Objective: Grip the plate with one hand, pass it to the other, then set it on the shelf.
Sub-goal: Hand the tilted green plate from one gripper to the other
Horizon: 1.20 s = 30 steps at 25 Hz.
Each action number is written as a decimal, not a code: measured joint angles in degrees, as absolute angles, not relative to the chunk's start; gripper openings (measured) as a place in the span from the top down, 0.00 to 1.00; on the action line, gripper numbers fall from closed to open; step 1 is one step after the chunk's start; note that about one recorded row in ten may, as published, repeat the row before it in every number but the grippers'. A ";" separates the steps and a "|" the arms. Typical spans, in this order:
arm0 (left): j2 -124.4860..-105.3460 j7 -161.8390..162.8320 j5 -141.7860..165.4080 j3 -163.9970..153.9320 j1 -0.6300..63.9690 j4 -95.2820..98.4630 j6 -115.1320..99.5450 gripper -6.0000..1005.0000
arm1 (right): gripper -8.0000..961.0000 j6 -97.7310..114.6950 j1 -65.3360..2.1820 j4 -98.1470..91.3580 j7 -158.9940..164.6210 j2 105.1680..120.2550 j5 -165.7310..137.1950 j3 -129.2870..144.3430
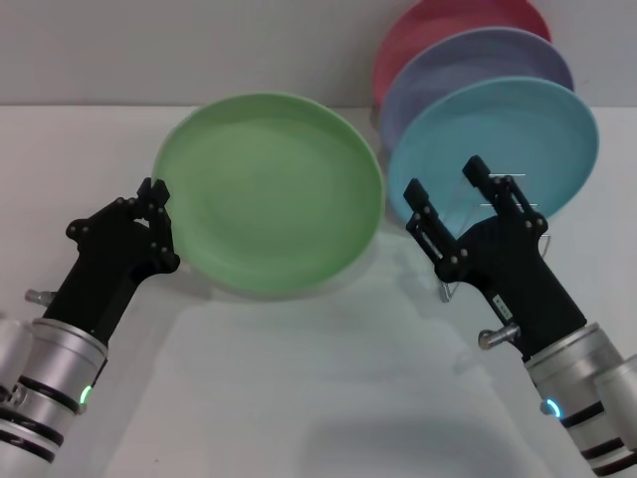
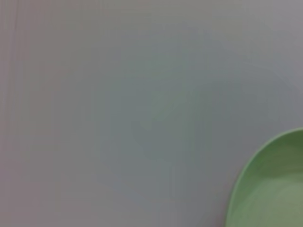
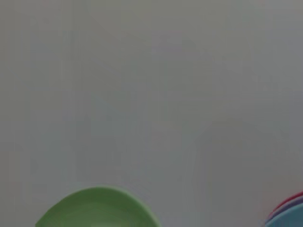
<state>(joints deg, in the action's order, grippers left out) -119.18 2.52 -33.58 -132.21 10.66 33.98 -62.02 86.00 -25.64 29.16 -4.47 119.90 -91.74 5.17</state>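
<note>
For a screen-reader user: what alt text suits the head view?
The left gripper holds the green plate by its rim, tilted above the white table. The right gripper waits open beside it, before turquoise, lavender and pink plates standing upright.

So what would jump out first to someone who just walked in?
The big green plate, held up by its edge in the left claw. Beside it the right claw hangs open in front of a blue plate, with lavender and pink plates lined up behind.
</note>
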 joint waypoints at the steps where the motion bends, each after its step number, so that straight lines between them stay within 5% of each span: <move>1: -119.18 1.48 -34.83 -132.37 10.76 34.33 -61.48 0.96 | 0.26 85.88 -25.59 29.15 -4.49 119.89 -91.93 5.18; 30: -119.18 -15.68 -51.57 -142.14 12.43 38.26 -65.82 0.96 | 0.26 78.83 -28.47 28.12 -2.27 119.86 -93.52 3.66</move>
<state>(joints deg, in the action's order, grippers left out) -119.18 -15.68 -51.57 -142.14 12.43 38.26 -65.82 78.83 -28.47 28.12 -2.27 119.86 -93.52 3.66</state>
